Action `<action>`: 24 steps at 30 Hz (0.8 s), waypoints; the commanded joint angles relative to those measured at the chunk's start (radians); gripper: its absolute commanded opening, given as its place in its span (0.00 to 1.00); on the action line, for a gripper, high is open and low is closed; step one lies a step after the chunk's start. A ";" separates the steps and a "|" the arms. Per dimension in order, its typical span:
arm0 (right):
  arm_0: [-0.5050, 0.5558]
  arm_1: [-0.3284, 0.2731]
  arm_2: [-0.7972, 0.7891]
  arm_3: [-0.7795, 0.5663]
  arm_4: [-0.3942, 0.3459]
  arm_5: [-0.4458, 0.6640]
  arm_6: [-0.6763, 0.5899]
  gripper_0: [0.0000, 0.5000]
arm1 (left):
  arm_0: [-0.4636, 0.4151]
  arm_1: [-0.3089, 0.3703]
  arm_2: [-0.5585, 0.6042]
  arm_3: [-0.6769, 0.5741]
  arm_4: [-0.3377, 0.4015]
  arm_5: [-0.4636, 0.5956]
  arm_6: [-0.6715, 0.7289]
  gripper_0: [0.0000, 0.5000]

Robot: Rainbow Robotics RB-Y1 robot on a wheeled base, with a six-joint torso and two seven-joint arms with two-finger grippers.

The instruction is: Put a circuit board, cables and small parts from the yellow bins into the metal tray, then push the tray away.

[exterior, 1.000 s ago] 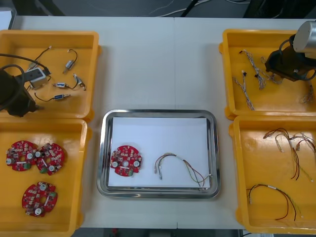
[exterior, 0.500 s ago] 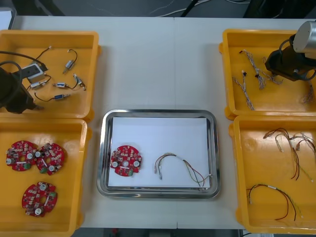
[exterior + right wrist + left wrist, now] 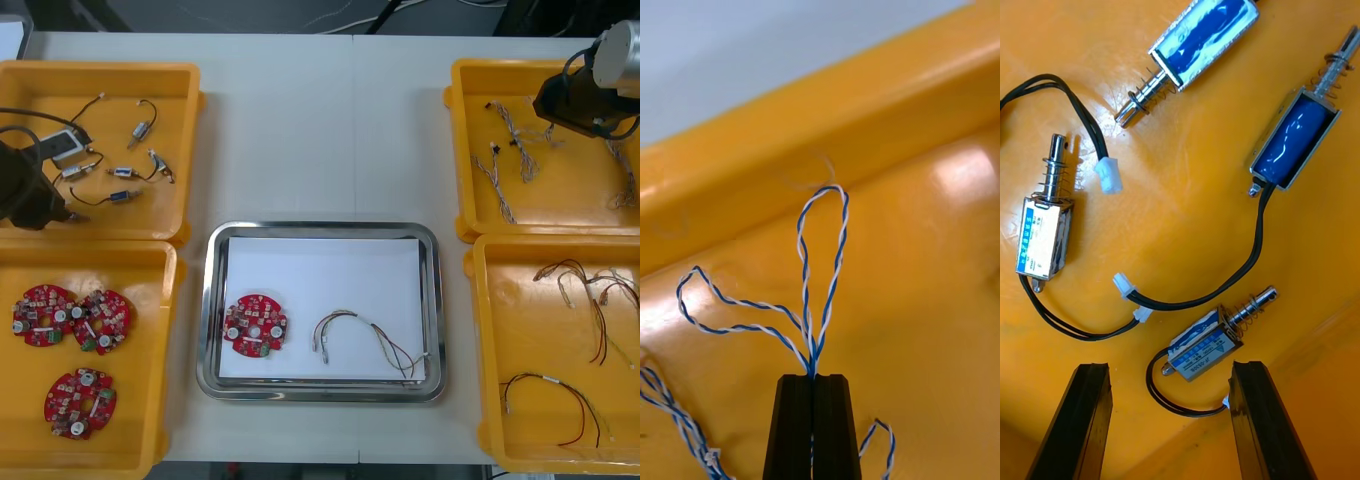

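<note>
My right gripper (image 3: 556,104) hangs over the far right yellow bin (image 3: 462,150). In the right wrist view its fingers (image 3: 794,420) are shut on a twisted blue and white cable (image 3: 822,255), whose loops stand up from the tips above the bin floor. My left gripper (image 3: 1169,420) is open over the far left bin (image 3: 110,72). A small metal part (image 3: 1204,348) with a black lead lies just ahead of the gap between its fingers. The metal tray (image 3: 325,231) holds a red circuit board (image 3: 255,325) and a red and yellow cable (image 3: 370,338).
Other small metal parts (image 3: 143,129) lie in the far left bin. The near left bin (image 3: 162,350) holds three circuit boards (image 3: 78,400). More blue and white cables (image 3: 497,180) lie in the far right bin, and red and yellow cables (image 3: 555,400) in the near right bin (image 3: 480,350).
My right gripper shut on the blue and white cable and drew it up and towards the far edge. My left gripper opened wider and shifted slightly left over the small parts.
</note>
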 commanded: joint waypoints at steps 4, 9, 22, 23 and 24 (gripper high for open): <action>0.006 -0.058 -0.091 -0.131 0.026 0.142 0.053 0.00 | 0.003 0.013 -0.023 -0.005 -0.006 -0.014 -0.179 0.93; 0.007 -0.071 -0.122 -0.189 0.033 0.271 0.069 0.00 | 0.003 0.013 -0.055 -0.005 -0.008 -0.033 -0.177 0.93; 0.007 -0.103 -0.194 -0.312 0.041 0.540 0.094 0.00 | 0.006 0.000 -0.088 -0.005 -0.016 -0.040 -0.170 0.93; 0.006 -0.104 -0.204 -0.324 0.043 0.567 0.096 0.00 | 0.006 0.000 -0.091 -0.003 -0.014 -0.040 -0.170 0.92; 0.007 -0.106 -0.209 -0.333 0.043 0.587 0.096 0.00 | 0.007 0.000 -0.092 -0.005 -0.016 -0.042 -0.170 0.92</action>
